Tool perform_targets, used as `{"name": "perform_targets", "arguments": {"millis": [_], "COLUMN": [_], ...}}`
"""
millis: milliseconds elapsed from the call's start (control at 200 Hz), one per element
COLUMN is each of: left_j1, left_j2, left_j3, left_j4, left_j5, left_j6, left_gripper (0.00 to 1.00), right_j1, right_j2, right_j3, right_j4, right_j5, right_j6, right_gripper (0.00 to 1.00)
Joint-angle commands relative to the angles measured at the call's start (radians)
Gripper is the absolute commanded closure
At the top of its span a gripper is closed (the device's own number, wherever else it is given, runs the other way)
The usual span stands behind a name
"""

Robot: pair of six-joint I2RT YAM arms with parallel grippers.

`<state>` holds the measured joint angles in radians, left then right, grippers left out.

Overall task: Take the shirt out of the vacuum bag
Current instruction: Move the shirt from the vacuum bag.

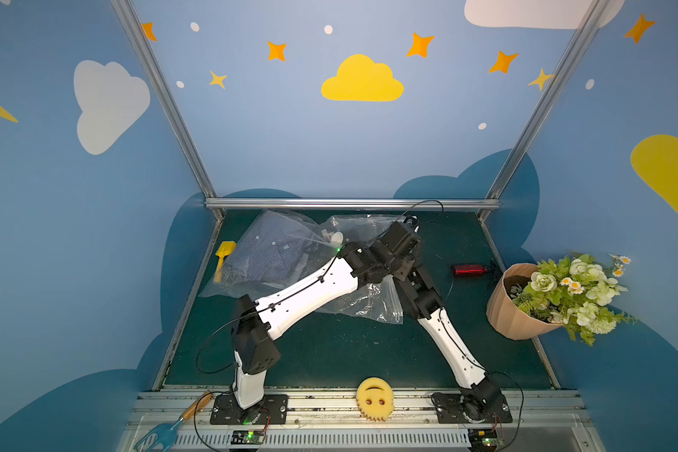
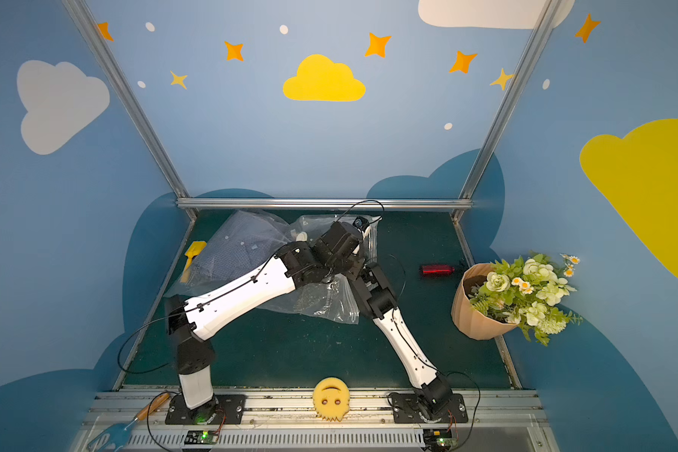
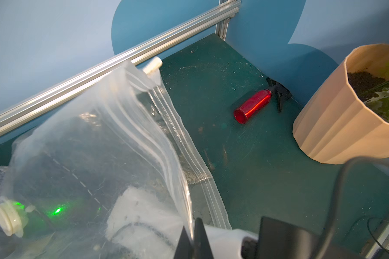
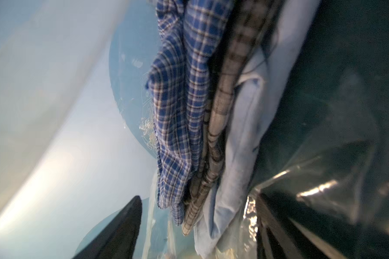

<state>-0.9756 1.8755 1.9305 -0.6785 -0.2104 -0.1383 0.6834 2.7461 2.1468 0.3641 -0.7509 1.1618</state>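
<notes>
Green tabletop (image 1: 329, 352), one vacuum bag (image 1: 368, 305), several garments (image 1: 267, 254)

Clear vacuum bag (image 1: 368, 303), blue plaid shirt (image 1: 269, 254) inside

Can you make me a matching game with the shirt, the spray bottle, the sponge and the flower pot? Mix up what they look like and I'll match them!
Things:
1. shirt
2. spray bottle
3. sponge
4. flower pot

What they look like:
A. red, lying on its side
B. tan, holding flowers
C. blue checked, inside the vacuum bag
D. yellow, with a smiley face

Right pairs: 1-C, 2-A, 3-D, 4-B.
</notes>
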Motion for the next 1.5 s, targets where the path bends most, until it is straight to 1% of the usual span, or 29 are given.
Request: {"name": "perform_targets", "arguments": {"millis": [0,45,80,145,165,200,225,260,320,340,471,576,676,786,816,846,881,976,1006,1056,1136,1202,1257,1357,1497], "left_j1": [-0.011,-0.011,-0.009,0.000,0.002,0.009,0.015,0.025,0.048,0.058,0.175,0.362,0.564,0.781,0.830,0.887,0.950,1.073,1.097,1.119,1.167,1.221,1.249,1.265,1.265], "left_j2": [-0.042,-0.057,-0.071,-0.102,-0.111,-0.131,-0.148,-0.178,-0.239,-0.259,-0.425,-0.550,-0.649,-0.725,-0.736,-0.743,-0.744,-0.730,-0.723,-0.706,-0.667,-0.628,-0.592,-0.527,-0.447], "left_j3": [-0.013,-0.026,-0.039,-0.064,-0.072,-0.087,-0.105,-0.133,-0.196,-0.214,-0.380,-0.560,-0.728,-0.887,-0.931,-0.969,-1.016,-1.121,-1.147,-1.173,-1.226,-1.273,-1.296,-1.291,-1.284], "left_j4": [0.041,0.048,0.059,0.078,0.082,0.093,0.107,0.128,0.174,0.190,0.285,0.335,0.365,0.388,0.402,0.406,0.433,0.482,0.508,0.517,0.562,0.621,0.653,0.656,0.677], "left_j5": [0.033,0.048,0.065,0.098,0.107,0.120,0.128,0.130,0.144,0.152,0.163,0.167,0.170,0.194,0.199,0.203,0.237,0.281,0.294,0.255,0.252,0.294,0.301,0.312,0.337], "left_j6": [-0.017,-0.017,-0.014,-0.018,-0.023,-0.031,-0.035,-0.046,-0.067,-0.079,-0.175,-0.300,-0.415,-0.498,-0.516,-0.548,-0.574,-0.637,-0.637,-0.647,-0.672,-0.712,-0.740,-0.740,-0.735], "left_gripper": [0.96,0.92,0.83,0.60,0.51,0.32,0.24,0.20,0.17,0.17,0.17,0.19,0.28,0.39,0.42,0.46,0.50,0.57,0.58,0.61,0.66,0.72,0.78,0.87,0.91], "right_j1": [0.029,0.034,0.037,0.041,0.041,0.044,0.044,0.043,0.042,0.041,0.044,0.045,0.045,0.049,0.050,0.053,0.054,0.056,0.056,0.056,0.057,0.057,0.057,0.057,0.058], "right_j2": [0.084,0.105,0.123,0.154,0.163,0.175,0.184,0.188,0.188,0.216,0.212,0.203,0.202,0.202,0.203,0.203,0.171,0.169,0.169,0.168,0.167,0.167,0.167,0.167,0.165], "right_j3": [0.066,0.108,0.142,0.193,0.205,0.219,0.227,0.232,0.233,0.233,0.232,0.232,0.232,0.232,0.232,0.231,0.231,0.232,0.230,0.230,0.232,0.231,0.233,0.240,0.244], "right_j4": [-0.041,-0.067,-0.095,-0.115,-0.122,-0.129,-0.129,-0.124,-0.117,-0.117,-0.130,-0.138,-0.139,-0.143,-0.147,-0.149,-0.149,-0.143,-0.142,-0.134,-0.117,-0.115,-0.111,-0.107,-0.111], "right_j5": [0.013,0.022,0.026,0.035,0.039,0.049,0.054,0.061,0.071,0.073,0.090,0.111,0.126,0.143,0.147,0.152,0.156,0.163,0.164,0.169,0.167,0.167,0.170,0.178,0.191], "right_j6": [-0.002,-0.016,-0.024,-0.029,-0.028,-0.027,-0.024,-0.019,-0.013,-0.012,-0.030,-0.046,-0.055,-0.065,-0.066,-0.069,-0.067,-0.057,-0.053,-0.046,-0.038,-0.032,-0.024,-0.012,-0.009], "right_gripper": [0.22,0.22,0.22,0.22,0.22,0.22,0.23,0.23,0.24,0.25,0.30,0.40,0.48,0.52,0.53,0.53,0.55,0.58,0.58,0.61,0.64,0.66,0.69,0.75,0.81]}}
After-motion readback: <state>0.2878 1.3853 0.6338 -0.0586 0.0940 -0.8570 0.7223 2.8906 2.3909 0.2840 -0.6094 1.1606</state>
